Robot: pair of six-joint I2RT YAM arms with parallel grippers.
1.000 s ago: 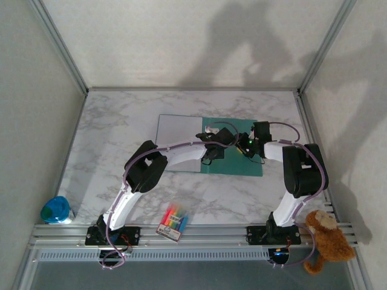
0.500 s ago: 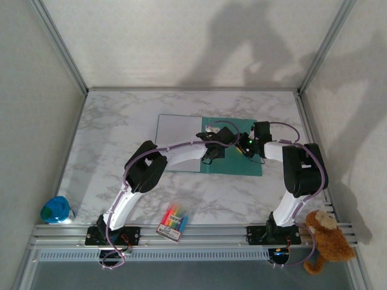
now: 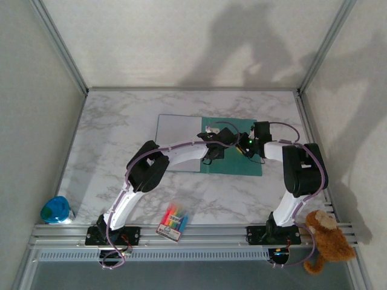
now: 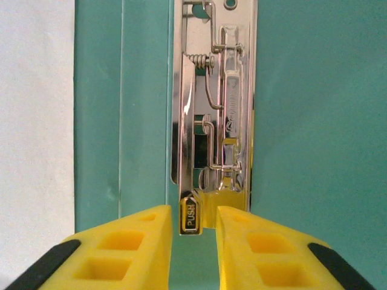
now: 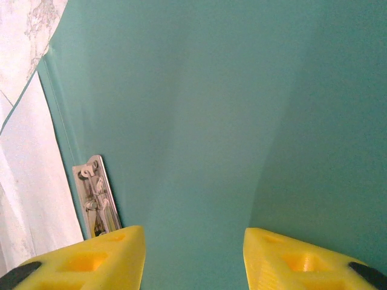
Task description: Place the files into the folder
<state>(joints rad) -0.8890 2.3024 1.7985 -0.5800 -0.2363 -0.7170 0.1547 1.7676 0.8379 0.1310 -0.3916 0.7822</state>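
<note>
L gripper (image 4: pixel 195 232): jaws slightly apart, PUSH tab (image 4: pixel 189 216) of shiny metal clip (image 4: pixel 221 109) between them, on flat teal-green card folder (image 4: pixel 314 109). Plain white paper sheet (image 4: pixel 36 90) lies left of jaws. R gripper (image 5: pixel 193 241): jaws spread over bare teal cover, clip at their left.

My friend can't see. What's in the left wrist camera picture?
Two yellow jaws of the left gripper sit either side of a small tab marked PUSH, at the near end of a shiny metal clip on the teal folder. White paper lies at the left edge.
</note>
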